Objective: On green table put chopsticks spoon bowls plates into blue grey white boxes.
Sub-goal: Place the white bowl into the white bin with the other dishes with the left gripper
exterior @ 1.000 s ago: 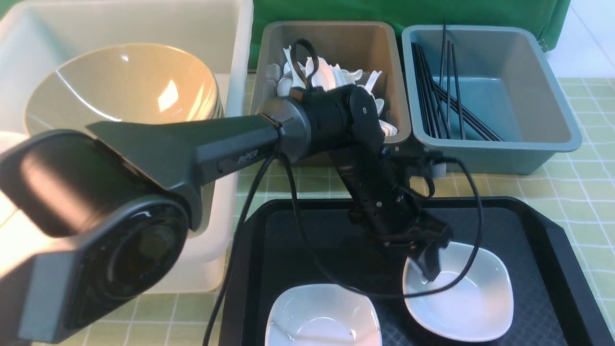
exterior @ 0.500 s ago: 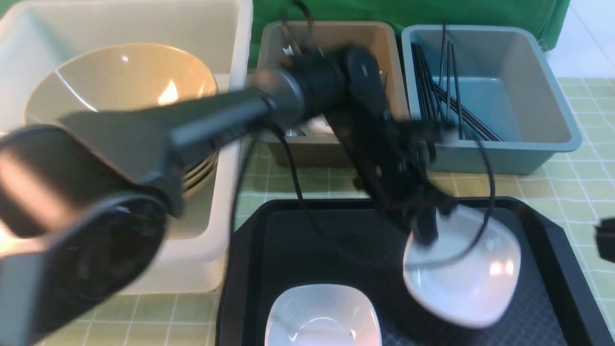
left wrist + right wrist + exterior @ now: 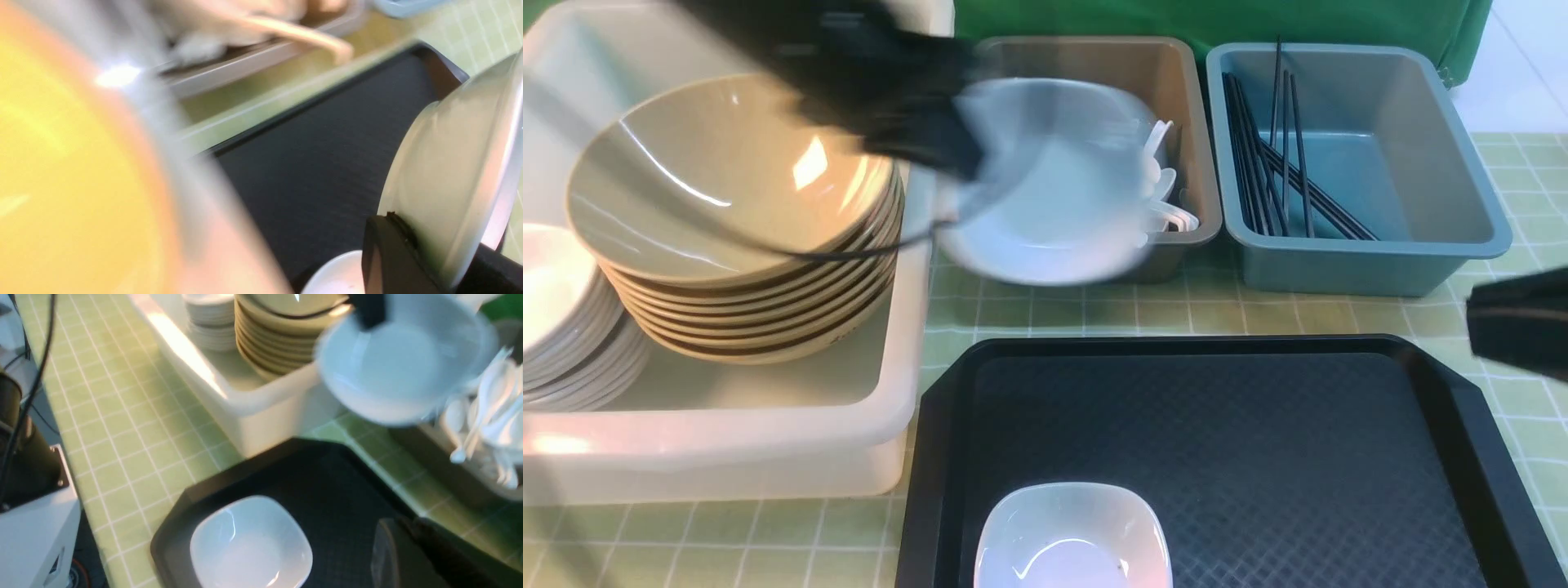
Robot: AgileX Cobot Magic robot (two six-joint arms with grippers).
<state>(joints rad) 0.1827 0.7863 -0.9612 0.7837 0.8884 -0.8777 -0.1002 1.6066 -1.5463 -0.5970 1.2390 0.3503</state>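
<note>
Resting at the near edge of the black plastic tray [image 3: 1217,425], one white square ceramic bowl [image 3: 1070,535] awaited sorting. To its right the right gripper [image 3: 1515,322] hung closed, apparently empty. Beyond, the left gripper [image 3: 947,155] pinched the rim of a second white square bowl [image 3: 1054,188], blurred in mid-air beside the white plastic box [image 3: 907,310], likely its destination, since stacked tan round bowls [image 3: 727,196] sat there.

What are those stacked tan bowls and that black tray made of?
The stacked tan round bowls look glossy, probably glazed ceramic or melamine, since sharp light glints sit on their smooth insides. The black rectangular tray looks like matte moulded plastic, with a fine diamond-pattern texture and a raised, rounded rim.
</note>
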